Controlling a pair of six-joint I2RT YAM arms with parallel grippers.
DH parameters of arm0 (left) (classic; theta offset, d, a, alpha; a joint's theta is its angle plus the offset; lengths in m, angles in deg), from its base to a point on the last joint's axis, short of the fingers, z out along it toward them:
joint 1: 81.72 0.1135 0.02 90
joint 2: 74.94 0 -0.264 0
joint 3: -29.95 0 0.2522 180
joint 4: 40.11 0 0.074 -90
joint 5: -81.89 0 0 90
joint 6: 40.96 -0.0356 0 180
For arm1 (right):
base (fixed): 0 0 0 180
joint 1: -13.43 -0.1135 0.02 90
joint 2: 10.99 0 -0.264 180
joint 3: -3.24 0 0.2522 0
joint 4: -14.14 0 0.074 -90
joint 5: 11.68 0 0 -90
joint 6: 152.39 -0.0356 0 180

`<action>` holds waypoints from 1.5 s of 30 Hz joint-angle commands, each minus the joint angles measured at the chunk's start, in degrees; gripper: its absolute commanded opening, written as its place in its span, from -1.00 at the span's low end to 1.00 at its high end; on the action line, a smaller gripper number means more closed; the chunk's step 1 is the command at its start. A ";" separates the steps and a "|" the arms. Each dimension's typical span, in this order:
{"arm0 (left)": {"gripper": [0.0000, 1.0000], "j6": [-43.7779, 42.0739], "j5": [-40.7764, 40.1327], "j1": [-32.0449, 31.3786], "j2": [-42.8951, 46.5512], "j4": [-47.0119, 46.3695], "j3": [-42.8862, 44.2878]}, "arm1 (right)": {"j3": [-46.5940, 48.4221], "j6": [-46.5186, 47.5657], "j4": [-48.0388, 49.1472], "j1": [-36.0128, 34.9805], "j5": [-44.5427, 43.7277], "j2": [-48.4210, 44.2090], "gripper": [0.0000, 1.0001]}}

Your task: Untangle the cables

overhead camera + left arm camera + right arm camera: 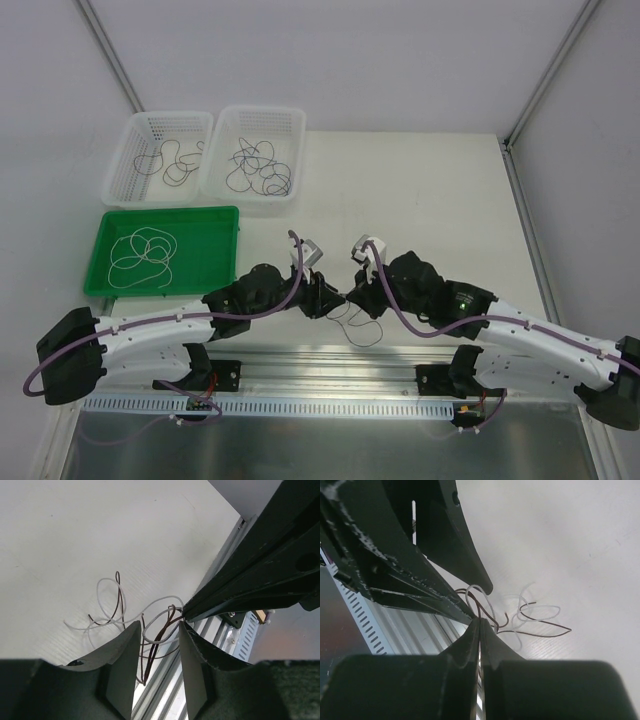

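A small tangle of cables (355,322), thin white and brown strands (119,592), hangs above the white table at its near edge, between the two arms. My left gripper (159,625) stands open, its fingers astride a white loop and brown strands without pressing them. My right gripper (480,621) is shut on the cables, a brown strand entering its tip. Loose loops (545,620) hang over the table beyond it. In the top view the left gripper (322,298) and right gripper (352,298) meet tip to tip.
Two white baskets (170,115) (262,108) at the back left hold dark strands. A green tray (170,211) in front of them holds a white strand. A metal rail (330,365) runs along the near edge, right under the tangle.
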State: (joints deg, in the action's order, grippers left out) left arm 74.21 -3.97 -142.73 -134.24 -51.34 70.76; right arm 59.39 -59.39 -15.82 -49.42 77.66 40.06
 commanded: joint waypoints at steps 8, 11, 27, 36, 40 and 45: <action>-0.43 2.78 -1.59 0.90 2.27 -3.04 -0.50 | 0.94 -0.72 4.43 -0.43 1.98 -1.39 -0.99; -0.59 2.78 -0.98 0.98 2.18 -3.22 -0.50 | 0.85 -0.72 4.52 -0.43 1.72 -1.30 -0.99; -0.78 13.14 -2.65 0.90 2.97 -3.66 -7.27 | -2.49 -4.22 7.15 -0.34 -17.08 -11.48 -0.99; -0.80 13.77 -2.39 0.98 3.24 -2.69 -7.89 | -4.15 -6.25 8.12 -0.34 -20.86 -14.57 -0.99; -0.81 14.29 -1.16 0.90 2.18 -1.99 -7.97 | -3.90 -5.82 7.95 -0.43 -20.95 -15.28 -0.99; -1.00 17.88 -0.89 0.90 0.25 0.56 -9.46 | -3.72 -7.31 6.19 -0.34 -27.71 -16.77 -0.99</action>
State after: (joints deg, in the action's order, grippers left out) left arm 88.70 -5.56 -142.36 -132.82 -52.39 62.56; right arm 54.78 -65.24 -10.49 -49.62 56.02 25.13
